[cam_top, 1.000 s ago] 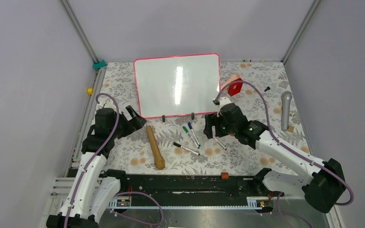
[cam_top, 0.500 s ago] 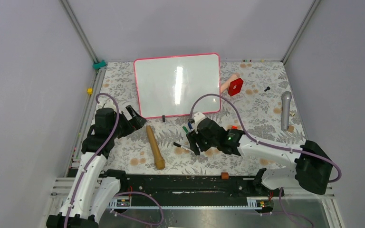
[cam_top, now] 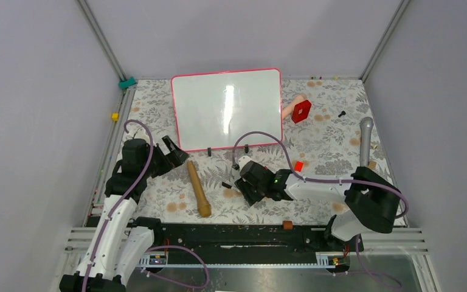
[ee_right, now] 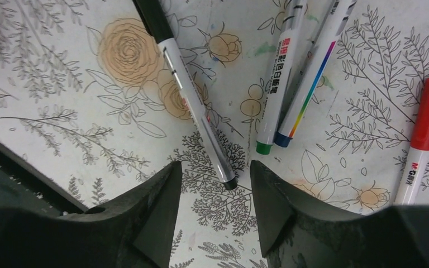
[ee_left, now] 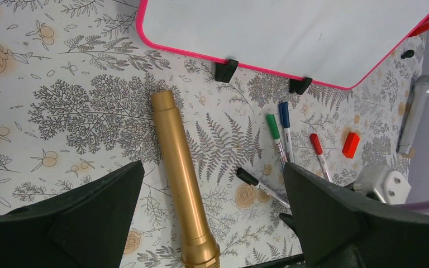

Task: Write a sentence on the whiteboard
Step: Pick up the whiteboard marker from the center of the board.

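Gold microphone, black marker near whiteboard

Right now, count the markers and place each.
4. Black marker: end between the open fingers of the right gripper. Green marker and blue marker: side by side beyond it. Red marker: to their right. More could hide under the arm.

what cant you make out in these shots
- Top external: the black marker barrel, hidden under the right end effector.
- Right wrist: its cap end, cut off by the top edge.
- Left wrist: most of the whiteboard, cut off by the top edge.
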Robot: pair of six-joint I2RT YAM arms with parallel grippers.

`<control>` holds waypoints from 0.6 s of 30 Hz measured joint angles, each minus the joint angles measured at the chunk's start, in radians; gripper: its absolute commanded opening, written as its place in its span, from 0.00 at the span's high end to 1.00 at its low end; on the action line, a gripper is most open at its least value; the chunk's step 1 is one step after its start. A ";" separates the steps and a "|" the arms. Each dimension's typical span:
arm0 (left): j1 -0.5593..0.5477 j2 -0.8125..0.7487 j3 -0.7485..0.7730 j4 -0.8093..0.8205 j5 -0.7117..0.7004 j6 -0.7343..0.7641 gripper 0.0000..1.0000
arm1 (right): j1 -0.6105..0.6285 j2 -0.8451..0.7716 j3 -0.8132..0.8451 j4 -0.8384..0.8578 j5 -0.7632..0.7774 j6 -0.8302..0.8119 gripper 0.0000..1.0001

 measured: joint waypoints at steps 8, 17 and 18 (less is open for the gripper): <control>0.000 0.000 -0.002 0.001 0.003 0.000 0.01 | 0.002 0.089 0.032 0.010 0.032 0.003 0.70; -0.004 0.001 -0.020 0.046 0.096 0.008 0.05 | 0.002 0.072 0.031 0.014 0.035 0.007 1.00; -0.008 0.002 -0.024 0.053 0.116 0.008 0.06 | 0.002 0.037 0.016 0.013 0.033 0.008 1.00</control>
